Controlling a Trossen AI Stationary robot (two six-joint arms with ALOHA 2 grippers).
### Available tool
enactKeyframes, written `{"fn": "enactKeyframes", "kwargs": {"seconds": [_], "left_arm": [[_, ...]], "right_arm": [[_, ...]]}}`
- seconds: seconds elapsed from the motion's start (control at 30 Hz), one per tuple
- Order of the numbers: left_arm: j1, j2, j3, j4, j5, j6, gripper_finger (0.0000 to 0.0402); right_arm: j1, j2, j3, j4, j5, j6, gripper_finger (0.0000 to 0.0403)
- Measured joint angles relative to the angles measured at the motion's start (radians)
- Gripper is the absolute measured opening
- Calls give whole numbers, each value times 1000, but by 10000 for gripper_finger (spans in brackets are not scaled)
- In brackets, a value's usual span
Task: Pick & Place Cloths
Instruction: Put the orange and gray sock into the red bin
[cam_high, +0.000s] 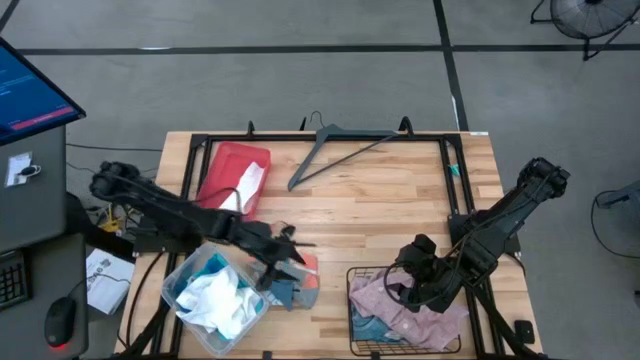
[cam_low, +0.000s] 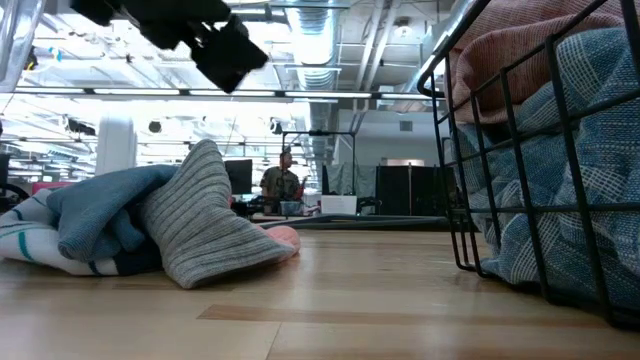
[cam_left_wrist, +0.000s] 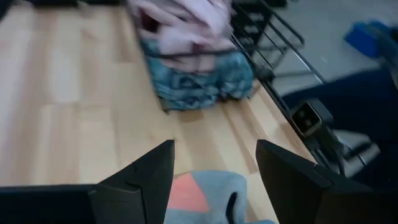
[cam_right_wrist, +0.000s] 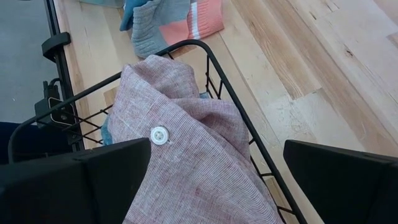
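My left gripper (cam_high: 290, 258) (cam_left_wrist: 214, 146) hangs open well above a small heap of cloths (cam_high: 290, 288) on the table near its near edge. The heap holds a grey ribbed piece (cam_low: 205, 225), a blue piece (cam_low: 95, 205) and a salmon-pink patch (cam_left_wrist: 186, 193). The low view shows the gripper (cam_low: 215, 40) well clear of the heap. My right gripper (cam_high: 405, 290) (cam_right_wrist: 217, 149) is open over the black wire basket (cam_high: 357, 275), above a pale pink buttoned garment (cam_right_wrist: 193, 162). That garment lies on top of a blue-striped one (cam_left_wrist: 199, 81). White and turquoise cloths (cam_high: 215, 295) fill a clear bin.
A red tray (cam_high: 228, 160) holding a white cloth (cam_high: 245, 185) sits at the far left of the table. A grey hanger (cam_high: 335, 150) lies near the far edge. The clear bin (cam_high: 180, 270) stands at the near left and the basket at the near right. The heap of cloths and some bare wood lie between them.
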Motion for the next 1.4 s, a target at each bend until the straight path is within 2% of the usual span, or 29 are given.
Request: {"fn": "enactKeyframes", "kwargs": {"seconds": [0.23, 0.6, 0.77, 0.9, 1.03, 1.2, 1.4], "left_arm": [[-17, 156, 38, -2, 109, 73, 210], [-21, 213, 44, 7, 103, 86, 210], [-23, 119, 33, -32, 94, 61, 209], [-24, -13, 38, -4, 25, 60, 209], [18, -48, 48, -28, 15, 110, 209], [124, 42, 209, -289, 113, 133, 210], [134, 213, 377, -501, 220, 266, 209]], "right_arm": [[0, 0, 0, 0, 0, 0, 363], [1, 1, 0, 0, 0, 0, 363], [1, 1, 0, 3, 0, 0, 363], [1, 1, 0, 2, 0, -8, 363], [0, 1, 0, 3, -3, -8, 363], [0, 2, 0, 10, -4, -8, 363], [0, 2, 0, 23, -4, -1, 363]]}}
